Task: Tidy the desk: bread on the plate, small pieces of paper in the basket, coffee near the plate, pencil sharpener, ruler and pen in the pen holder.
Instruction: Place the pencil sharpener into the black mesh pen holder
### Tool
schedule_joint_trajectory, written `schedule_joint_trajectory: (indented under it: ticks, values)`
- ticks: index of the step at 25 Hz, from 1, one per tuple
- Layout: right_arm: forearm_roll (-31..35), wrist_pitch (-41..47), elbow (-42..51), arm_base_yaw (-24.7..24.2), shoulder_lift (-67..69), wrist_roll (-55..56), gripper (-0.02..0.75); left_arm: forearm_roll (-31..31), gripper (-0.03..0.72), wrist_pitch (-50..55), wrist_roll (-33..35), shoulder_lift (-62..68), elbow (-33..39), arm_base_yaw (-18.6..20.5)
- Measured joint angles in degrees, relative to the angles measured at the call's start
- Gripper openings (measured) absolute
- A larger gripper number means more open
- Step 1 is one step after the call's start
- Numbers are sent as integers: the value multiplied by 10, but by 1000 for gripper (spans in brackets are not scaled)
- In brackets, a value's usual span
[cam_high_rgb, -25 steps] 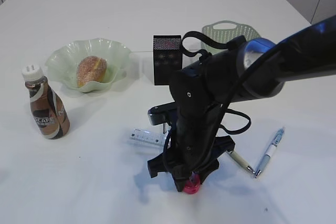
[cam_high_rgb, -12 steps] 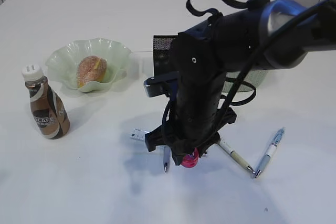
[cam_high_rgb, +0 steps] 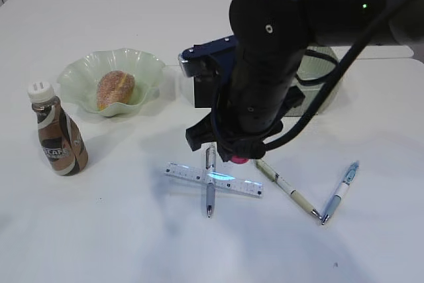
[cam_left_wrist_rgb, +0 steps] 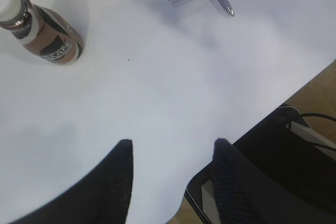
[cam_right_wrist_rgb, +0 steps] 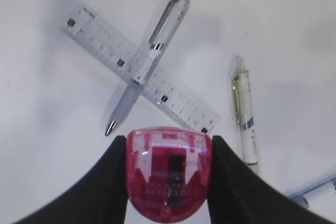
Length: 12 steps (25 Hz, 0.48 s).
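Now that the right claw [cam_right_wrist_rgb: 167, 179] is rising, clamped half-open on the red translucent plastic pencil sharpener [cam_right_wrist_rgb: 168, 171], the clear plastic ruler [cam_high_rgb: 213, 179] is lying exposed below it; black mesh pen holder is probably next, hidden behind the arm.

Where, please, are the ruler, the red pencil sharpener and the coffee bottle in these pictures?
ruler [cam_right_wrist_rgb: 100, 46]: right wrist view, on its clear upper-left stretch.
pencil sharpener [cam_right_wrist_rgb: 168, 174]: right wrist view, middle of its red body, between the jaws.
coffee bottle [cam_high_rgb: 59, 147]: exterior view, on its brown label.

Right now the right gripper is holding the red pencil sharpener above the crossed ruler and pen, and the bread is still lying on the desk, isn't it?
Not quite: the bread already sits in the plate, as the exterior view shows. The right gripper does hold the red pencil sharpener above the crossed ruler and pen.
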Motion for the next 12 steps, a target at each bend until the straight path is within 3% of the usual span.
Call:
schedule_joint_trajectory:
  ticks: [6,12]
  values:
    - [-40,-5,-55,0,0,0,309,0,342,0,0,0,0,0]
    - [-87,-72,-112,-1,0,7,309,0,341,0,0,0,0,0]
